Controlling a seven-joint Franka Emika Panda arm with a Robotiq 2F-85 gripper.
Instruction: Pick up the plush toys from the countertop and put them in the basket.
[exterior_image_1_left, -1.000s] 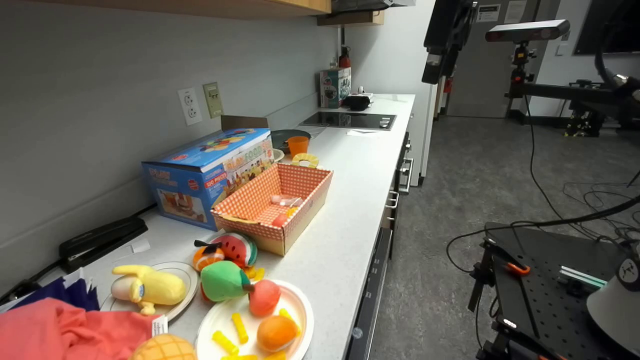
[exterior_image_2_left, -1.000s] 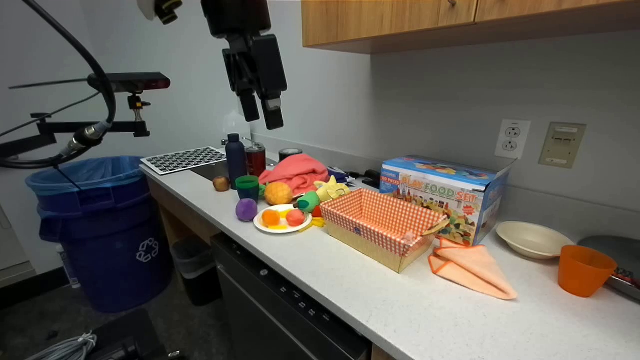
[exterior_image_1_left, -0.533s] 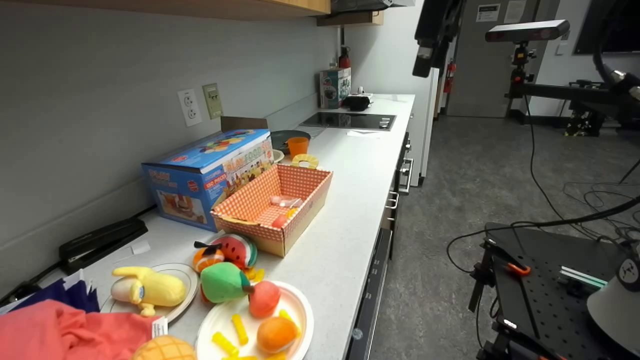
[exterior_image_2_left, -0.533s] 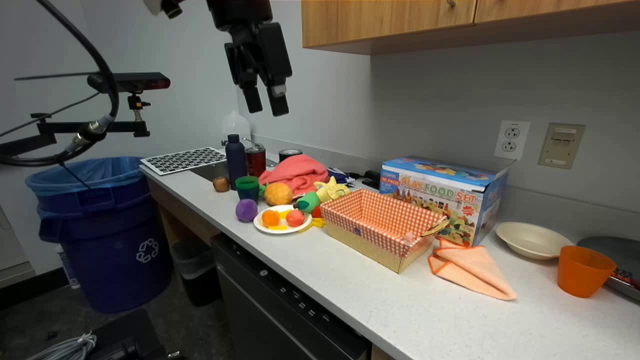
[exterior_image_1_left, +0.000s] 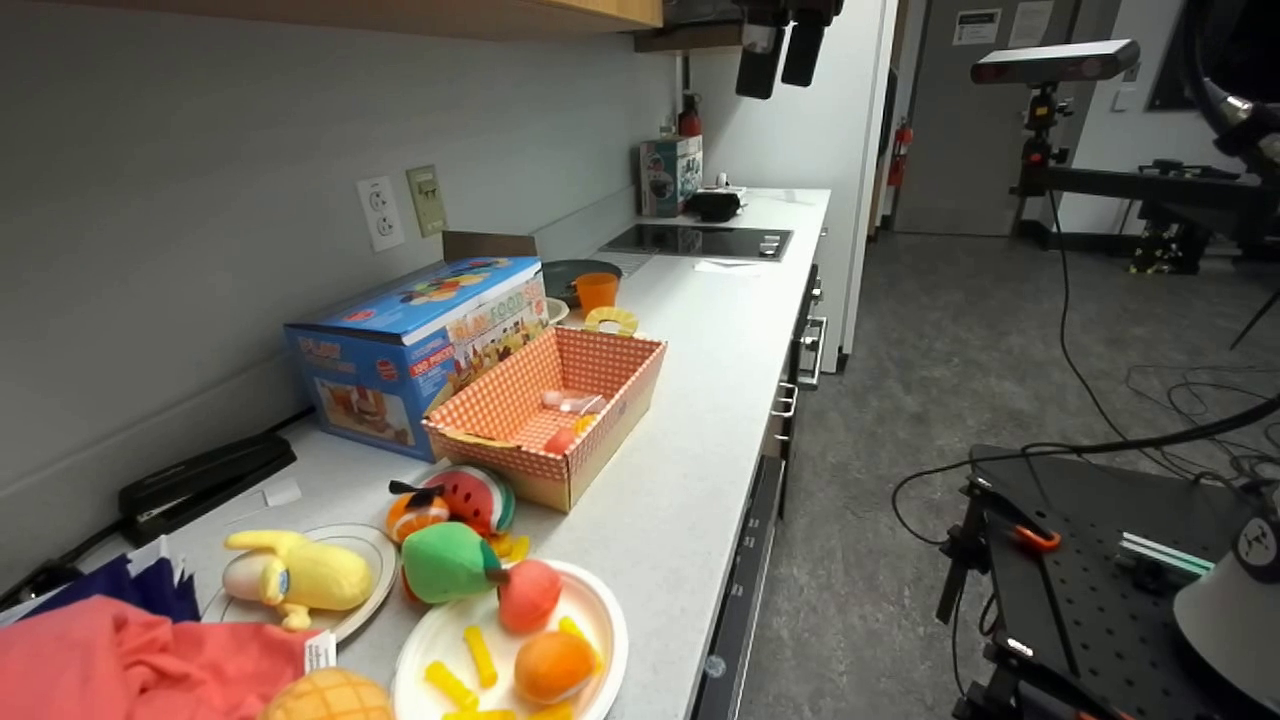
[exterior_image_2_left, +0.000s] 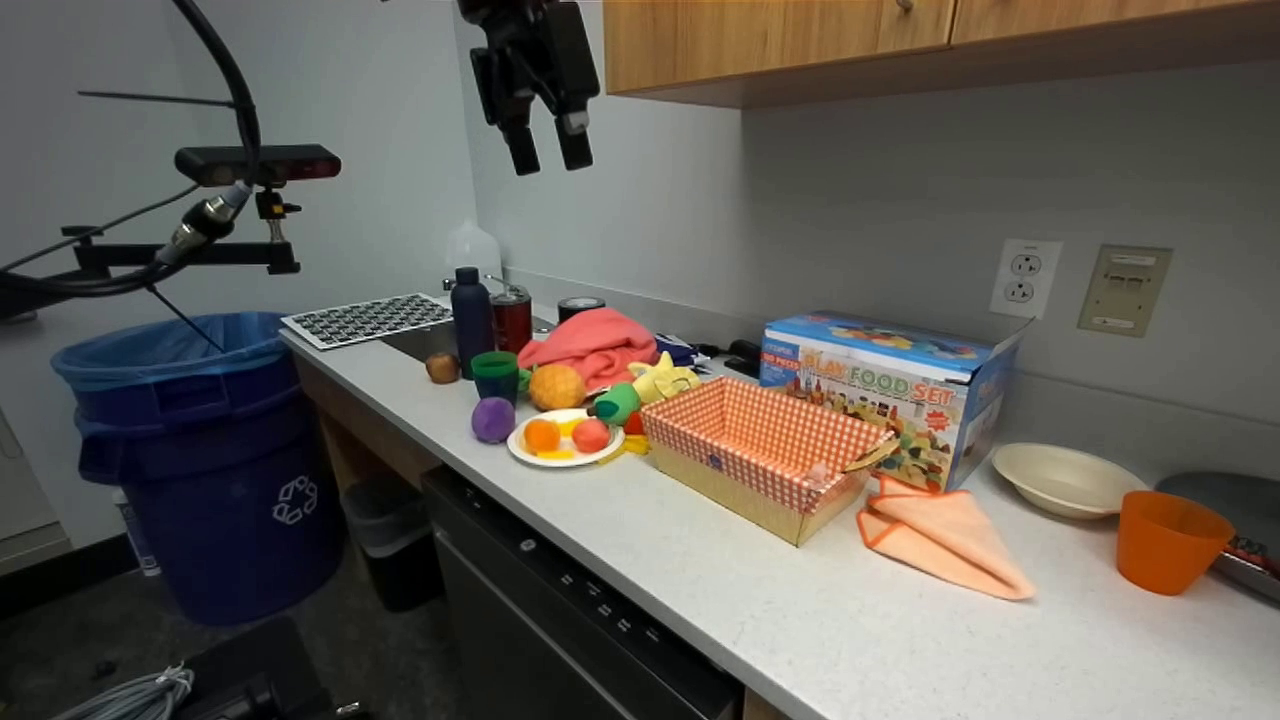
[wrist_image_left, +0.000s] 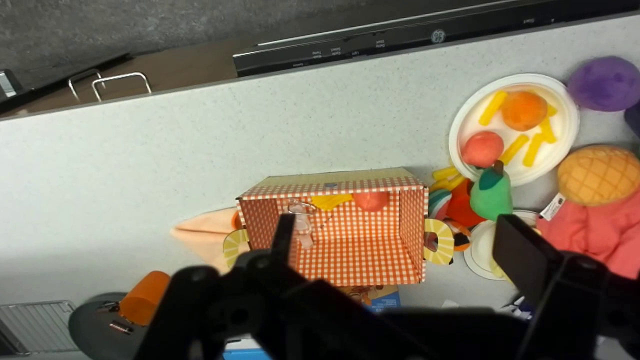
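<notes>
Red toy (wrist_image_left: 370, 201) inside the basket (wrist_image_left: 367, 252)

Near one end of the basket lie a green toy (wrist_image_left: 490, 197) and, on a plate (wrist_image_left: 562, 134), an orange toy (wrist_image_left: 523, 111). The gripper (exterior_image_2_left: 550, 157) hangs higher than the basket, jaws spread wide. A blue box (exterior_image_2_left: 885, 395) stands along the basket's long side, an orange cup (exterior_image_2_left: 1172, 545) beyond the opposite end.

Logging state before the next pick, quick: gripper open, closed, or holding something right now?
Gripper: open, holding nothing; jaws stand apart in both exterior views and the wrist view.
</notes>
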